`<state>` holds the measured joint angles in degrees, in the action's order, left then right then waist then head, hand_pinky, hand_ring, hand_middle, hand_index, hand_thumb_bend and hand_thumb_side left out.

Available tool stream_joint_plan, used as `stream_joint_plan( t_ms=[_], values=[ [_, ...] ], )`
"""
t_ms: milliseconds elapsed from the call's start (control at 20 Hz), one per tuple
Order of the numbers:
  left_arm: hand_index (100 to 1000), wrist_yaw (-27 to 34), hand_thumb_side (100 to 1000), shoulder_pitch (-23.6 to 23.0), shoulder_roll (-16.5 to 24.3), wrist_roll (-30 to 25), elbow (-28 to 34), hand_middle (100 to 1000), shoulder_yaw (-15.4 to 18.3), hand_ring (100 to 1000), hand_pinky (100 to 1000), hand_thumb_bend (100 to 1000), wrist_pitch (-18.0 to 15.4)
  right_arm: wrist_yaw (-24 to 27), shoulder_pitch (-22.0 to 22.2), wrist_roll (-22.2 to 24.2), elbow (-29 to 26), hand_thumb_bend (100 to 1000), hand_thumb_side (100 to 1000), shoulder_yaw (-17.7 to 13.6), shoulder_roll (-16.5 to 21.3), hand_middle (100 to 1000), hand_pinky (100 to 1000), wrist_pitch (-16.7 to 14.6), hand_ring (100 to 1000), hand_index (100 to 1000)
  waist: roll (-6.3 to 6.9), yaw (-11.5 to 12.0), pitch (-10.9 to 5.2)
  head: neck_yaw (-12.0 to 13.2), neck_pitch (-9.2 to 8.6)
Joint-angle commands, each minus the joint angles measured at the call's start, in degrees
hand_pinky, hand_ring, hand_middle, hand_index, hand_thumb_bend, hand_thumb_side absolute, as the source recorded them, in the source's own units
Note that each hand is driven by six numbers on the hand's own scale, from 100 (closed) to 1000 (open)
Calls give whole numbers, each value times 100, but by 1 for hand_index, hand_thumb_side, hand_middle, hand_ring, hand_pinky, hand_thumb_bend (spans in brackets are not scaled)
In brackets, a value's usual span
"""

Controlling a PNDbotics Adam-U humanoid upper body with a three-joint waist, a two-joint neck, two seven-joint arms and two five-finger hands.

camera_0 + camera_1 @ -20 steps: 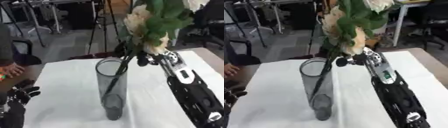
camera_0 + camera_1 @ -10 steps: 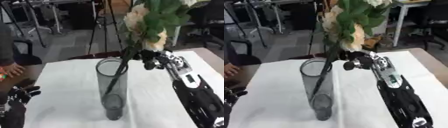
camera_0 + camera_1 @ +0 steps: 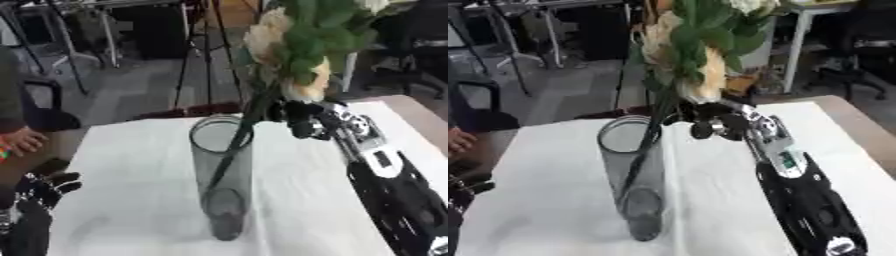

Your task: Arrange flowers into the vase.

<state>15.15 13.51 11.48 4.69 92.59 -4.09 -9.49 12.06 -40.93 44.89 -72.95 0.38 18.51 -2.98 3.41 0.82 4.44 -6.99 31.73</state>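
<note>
While the right hand (image 3: 302,120) is open beside the flowers (image 3: 297,45), it should draw back, as the stems already lean in the vase (image 3: 220,175).

White tablecloth (image 3: 149,200); tripod (image 3: 206,45), perhaps, behind.

both eye views look down from the robot's head, close over the white table (image 3: 140,200); they share the vase (image 3: 222,175) mid-table, right eye shifted slightly.
</note>
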Motion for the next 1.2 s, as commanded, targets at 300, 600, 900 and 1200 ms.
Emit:
stream_joint_plan(
  t_ms=[300, 600, 900, 1200],
  values=[
    [791, -2, 881, -21, 87, 56, 79, 725, 85, 685, 704, 985, -30, 322, 229, -468, -540, 1000, 509, -179, 228, 688, 815, 31, 782, 768, -49, -104, -10, 59, 12],
    [796, -8, 881, -87, 113, 111, 109, 736, 118, 691, 705, 985, -58, 628, 485, -892, -952, 910, 568, -209, 334, 673, 787, 38, 760, 763, -83, -222, 29, 104, -1],
    [805, -26, 881, -129, 131, 128, 129, 747, 120, 701, 708, 984, -72, 805, 698, -1129, -1126, 863, 598, -207, 418, 676, 778, 6, 759, 761, -110, -328, 60, 127, -27],
    [814, -48, 881, -127, 141, 189, 165, 755, 136, 705, 708, 982, -78, 917, 843, -1252, -1245, 840, 619, -230, 543, 675, 772, -46, 757, 758, -88, -371, 88, 154, -49]
  ],
)
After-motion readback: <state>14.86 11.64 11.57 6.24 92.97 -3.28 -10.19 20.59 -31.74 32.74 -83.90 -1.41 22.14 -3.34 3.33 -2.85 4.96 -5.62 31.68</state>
